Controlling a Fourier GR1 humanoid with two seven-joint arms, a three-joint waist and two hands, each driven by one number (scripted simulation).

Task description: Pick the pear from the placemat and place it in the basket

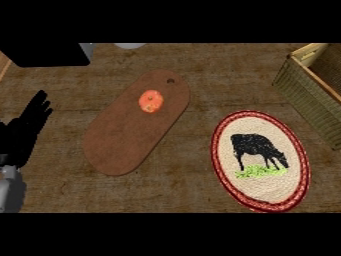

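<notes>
A rough, grainy brown wooden counter (202,65) is seen from steeply above. An oval placemat (260,160) of braided weave, cream with a red rim and a black cow on a green patch, is laid at lower right; nothing is seen on it. A long, rounded brown wooden cutting board (132,125) with a small hole near its top is set diagonally at centre. A small orange-red round fruit (151,101), the only pear-like thing, is seen lying on the board's upper part, well apart from the placemat. A woven wicker basket (306,95), square-walled and tan, is placed at upper right, partly cut off. The left hand (18,131) is shown at the left edge, fingers straight and spread, holding nothing. A black object (44,54) sits at top left. The right hand is not shown.
</notes>
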